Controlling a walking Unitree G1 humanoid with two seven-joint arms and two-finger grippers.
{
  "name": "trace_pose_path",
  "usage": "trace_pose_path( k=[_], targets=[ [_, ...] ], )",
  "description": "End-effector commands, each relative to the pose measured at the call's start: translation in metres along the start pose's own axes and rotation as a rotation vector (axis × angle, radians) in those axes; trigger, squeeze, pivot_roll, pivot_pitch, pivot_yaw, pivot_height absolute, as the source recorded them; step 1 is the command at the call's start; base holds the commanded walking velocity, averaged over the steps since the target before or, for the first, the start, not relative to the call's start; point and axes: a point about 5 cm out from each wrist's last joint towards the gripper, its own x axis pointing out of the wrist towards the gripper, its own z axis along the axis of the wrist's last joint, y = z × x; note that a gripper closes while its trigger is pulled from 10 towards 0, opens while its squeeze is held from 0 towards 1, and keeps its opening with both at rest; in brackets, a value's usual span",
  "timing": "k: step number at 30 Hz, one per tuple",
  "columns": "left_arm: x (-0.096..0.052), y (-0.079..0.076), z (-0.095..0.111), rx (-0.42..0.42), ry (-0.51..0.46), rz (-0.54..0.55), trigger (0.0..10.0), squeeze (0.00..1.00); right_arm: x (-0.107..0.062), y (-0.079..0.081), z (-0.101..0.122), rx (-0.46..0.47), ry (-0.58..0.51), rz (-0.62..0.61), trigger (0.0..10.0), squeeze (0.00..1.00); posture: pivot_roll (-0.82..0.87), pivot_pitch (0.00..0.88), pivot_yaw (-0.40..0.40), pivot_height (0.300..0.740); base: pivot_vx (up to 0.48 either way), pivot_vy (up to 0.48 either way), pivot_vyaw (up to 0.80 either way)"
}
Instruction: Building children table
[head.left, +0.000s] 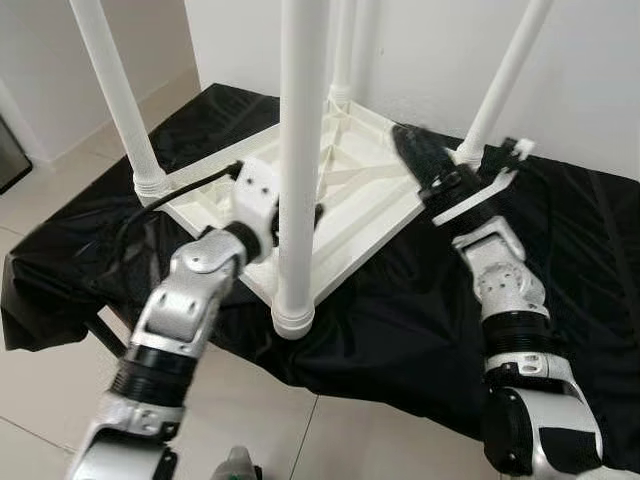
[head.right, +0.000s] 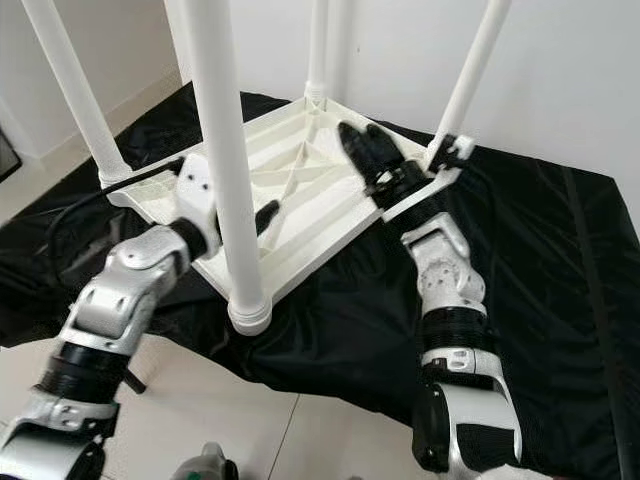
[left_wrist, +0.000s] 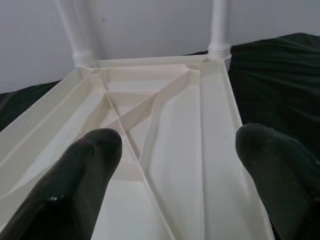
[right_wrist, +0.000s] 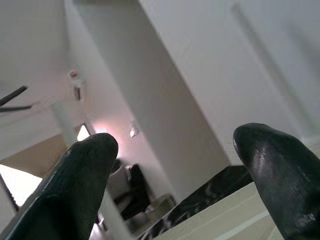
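Black cloth (head.left: 400, 330), upturned white table (head.left: 345, 190), left gripper (left_wrist: 175, 165) and right gripper (right_wrist: 180, 165) jaws apart, empty.

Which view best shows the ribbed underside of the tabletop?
Left wrist view: the ribbed underside lies close between the open left gripper. Eye views show it smaller, partly behind a leg; right wrist view catches just an edge.

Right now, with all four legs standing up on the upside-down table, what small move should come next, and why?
Probably close the left hand on the tabletop rim near the front leg. Its fingers are open over the ribbed underside, and the right hand is still raised near the far right leg.
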Motion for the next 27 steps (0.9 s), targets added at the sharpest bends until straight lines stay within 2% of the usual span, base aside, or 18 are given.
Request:
trace_pose_path(
  k=[1, 3, 4, 9, 10, 13, 14, 15, 16, 18, 19, 21, 22, 23, 25, 26, 27],
  targets=[
    [0.006, -0.006, -0.002, -0.012, 0.015, 0.001, 10.0, 0.0, 0.004, -0.002, 0.013, -0.009, -0.071, -0.033, 10.0, 0.0, 0.13, 0.0, -0.008, 0.74, 0.0, 0.0, 0.0],
    [0.009, -0.01, -0.001, -0.02, 0.013, -0.01, 10.0, 0.0, 0.004, -0.004, 0.019, -0.014, -0.103, -0.053, 10.0, 0.0, 0.12, 0.0, -0.004, 0.74, 0.0, 0.0, 0.0],
    [0.013, -0.019, -0.001, -0.031, 0.008, -0.033, 10.0, 0.0, 0.006, 0.0, 0.03, -0.028, -0.146, -0.041, 10.0, 0.0, 0.12, 0.0, -0.001, 0.74, 0.0, 0.0, 0.0],
    [0.016, -0.025, -0.002, -0.037, 0.013, -0.049, 10.0, 0.0, 0.01, 0.007, 0.036, -0.057, -0.156, -0.014, 10.0, 0.0, 0.11, 0.0, 0.004, 0.74, 0.0, 0.0, 0.0],
    [0.019, -0.032, -0.003, -0.045, 0.019, -0.056, 10.0, 0.0, 0.014, 0.014, 0.036, -0.088, -0.148, -0.001, 10.0, 0.0, 0.1, 0.0, 0.005, 0.74, 0.0, 0.0, 0.0],
    [0.02, -0.035, -0.003, -0.048, 0.019, -0.061, 10.0, 0.0, 0.015, 0.016, 0.035, -0.11, -0.137, -0.006, 10.0, 0.0, 0.1, 0.0, 0.006, 0.74, 0.0, 0.0, 0.0],
    [0.024, -0.038, 0.0, -0.058, 0.016, -0.051, 10.0, 0.0, 0.015, 0.017, 0.024, -0.196, -0.057, -0.041, 10.0, 0.0, 0.1, 0.0, 0.005, 0.74, 0.0, 0.0, 0.0],
    [0.024, -0.038, 0.0, -0.058, 0.016, -0.051, 10.0, 0.0, 0.015, 0.017, 0.024, -0.196, -0.057, -0.041, 10.0, 0.0, 0.1, 0.0, 0.005, 0.74, 0.0, 0.0, 0.0],
    [0.026, -0.04, 0.001, -0.065, 0.013, -0.044, 10.0, 0.0, 0.014, 0.018, 0.016, -0.26, -0.001, -0.064, 10.0, 0.0, 0.1, 0.0, 0.005, 0.74, 0.0, 0.0, 0.0],
    [0.026, -0.04, 0.001, -0.065, 0.013, -0.044, 10.0, 0.0, 0.014, 0.018, 0.016, -0.26, -0.001, -0.064, 10.0, 0.0, 0.1, 0.0, 0.005, 0.74, 0.0, 0.0, 0.0],
    [0.029, -0.042, 0.003, -0.076, 0.01, -0.035, 10.0, 0.0, 0.012, 0.018, 0.005, -0.317, 0.065, -0.094, 10.0, 0.0, 0.1, 0.0, 0.005, 0.74, 0.0, 0.0, 0.0],
    [0.029, -0.042, 0.003, -0.076, 0.01, -0.035, 10.0, 0.0, 0.012, 0.018, 0.005, -0.317, 0.065, -0.094, 10.0, 0.0, 0.1, 0.0, 0.005, 0.74, 0.0, 0.0, 0.0],
    [0.033, -0.044, 0.007, -0.082, 0.004, -0.03, 10.0, 0.0, 0.008, 0.016, -0.007, -0.375, 0.127, -0.126, 10.0, 0.0, 0.1, 0.0, 0.003, 0.74, 0.0, 0.0, 0.0],
    [0.033, -0.044, 0.007, -0.082, 0.004, -0.03, 10.0, 0.0, 0.008, 0.016, -0.007, -0.375, 0.127, -0.126, 10.0, 0.0, 0.1, 0.0, 0.003, 0.74, 0.0, 0.0, 0.0],
    [0.039, -0.049, 0.014, -0.101, -0.017, -0.026, 10.0, 0.0, -0.002, 0.01, -0.019, -0.432, 0.171, -0.242, 10.0, 0.0, 0.09, 0.0, 0.003, 0.74, 0.0, 0.0, 0.0],
    [0.039, -0.049, 0.014, -0.101, -0.017, -0.026, 10.0, 0.0, -0.002, 0.01, -0.019, -0.432, 0.171, -0.242, 10.0, 0.0, 0.09, 0.0, 0.003, 0.74, 0.0, 0.0, 0.0],
    [0.041, -0.052, 0.016, -0.113, -0.024, -0.029, 10.0, 0.0, -0.006, 0.008, -0.022, -0.456, 0.177, -0.294, 10.0, 0.0, 0.08, 0.0, 0.005, 0.74, 0.0, 0.0, 0.0]
  ],
)
